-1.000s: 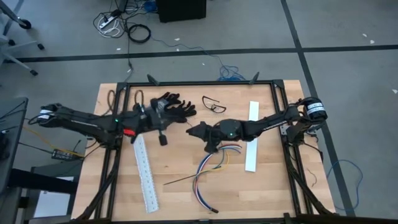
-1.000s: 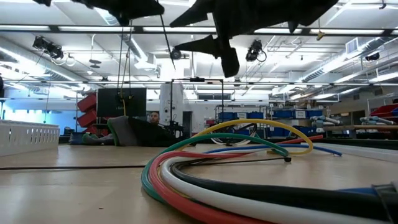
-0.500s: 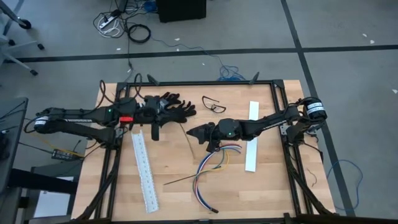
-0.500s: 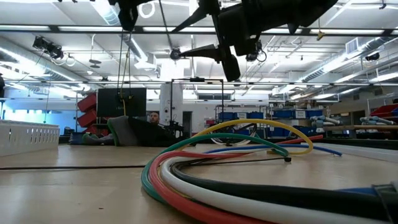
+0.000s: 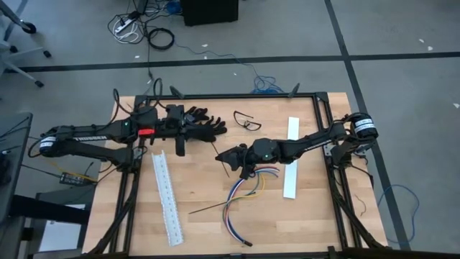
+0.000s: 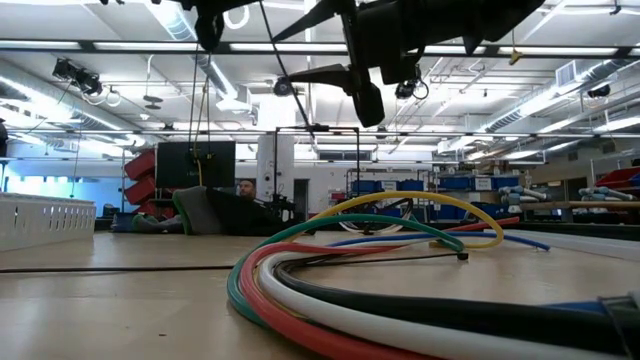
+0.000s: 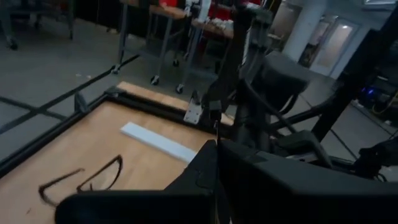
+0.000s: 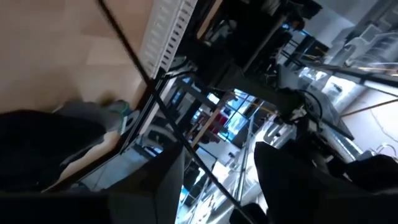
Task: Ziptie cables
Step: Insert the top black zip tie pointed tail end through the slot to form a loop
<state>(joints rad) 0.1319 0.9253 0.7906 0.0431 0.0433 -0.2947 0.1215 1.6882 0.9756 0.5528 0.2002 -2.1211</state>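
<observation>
The cables [image 5: 243, 196], thin coloured wires in a loose curved bundle, lie on the wooden table right of centre; they fill the foreground of the low view [image 6: 340, 265]. My right gripper [image 5: 221, 154] hovers just beyond their far end, pointing toward the table's left, and its fingers stand apart in its wrist view [image 8: 217, 180]. A thin black strand [image 8: 140, 68] runs through the air across that gap. My left gripper [image 5: 180, 148] is shut and empty, raised near the table's far left by black gloves. My right gripper has the thin black strand [image 8: 163, 118] running slantwise past the tip of one finger [image 8: 171, 168]. The strand is clear of the table. I cannot tell whether the finger touches it.
Two long white strips lie on the table, one at the near left [image 5: 167, 200] and one at the right [image 5: 291, 160]. A pair of black-framed glasses [image 5: 246, 121] lies at the far middle. A thin dark rod [image 5: 212, 208] lies left of the cables. A person [image 6: 246, 188] shows far behind.
My left gripper has gone toward the table's far edge and a little left, ending beside the black gloves, and stays shut. My right gripper has kept about its place over the cables' far end.
</observation>
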